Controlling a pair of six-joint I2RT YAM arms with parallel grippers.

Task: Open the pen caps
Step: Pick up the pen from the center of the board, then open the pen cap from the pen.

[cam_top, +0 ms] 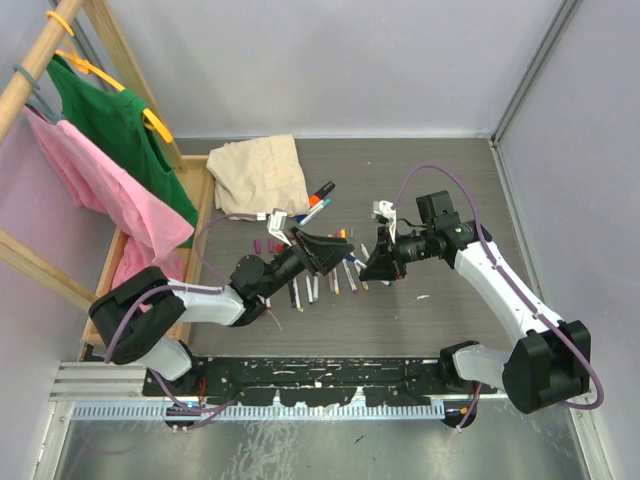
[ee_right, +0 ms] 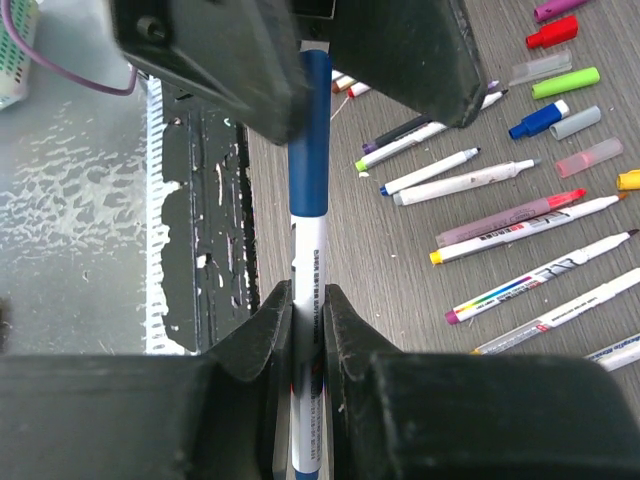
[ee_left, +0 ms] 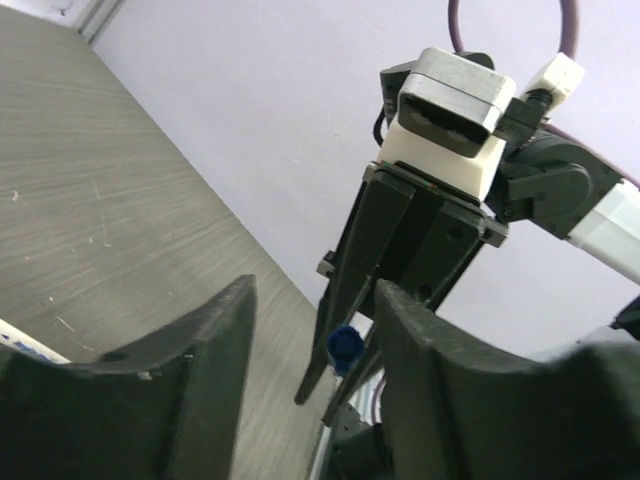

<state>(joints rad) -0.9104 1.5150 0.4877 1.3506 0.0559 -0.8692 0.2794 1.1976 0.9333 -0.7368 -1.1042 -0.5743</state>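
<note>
My right gripper (ee_right: pixel 308 300) is shut on a white-barrelled pen (ee_right: pixel 308 250) with a blue cap (ee_right: pixel 311 130) and holds it above the table. My left gripper (ee_left: pixel 315 300) is open, and its fingers (ee_right: pixel 230 70) stand on either side of the blue cap without closing on it. In the left wrist view the cap's end (ee_left: pixel 345 345) shows between the right gripper's fingers (ee_left: pixel 345 280). In the top view both grippers (cam_top: pixel 335 250) (cam_top: pixel 372 262) meet mid-table. Several uncapped pens (ee_right: pixel 520 215) and loose caps, red (ee_right: pixel 552 33), green (ee_right: pixel 565 82) and blue (ee_right: pixel 538 120), lie on the table.
A beige cloth (cam_top: pixel 260 175) lies at the back, with a black marker with an orange cap (cam_top: pixel 320 192) beside it. A wooden rack with green (cam_top: pixel 120 130) and pink (cam_top: pixel 100 190) garments stands at the left. A black rail (cam_top: pixel 320 372) runs along the near edge.
</note>
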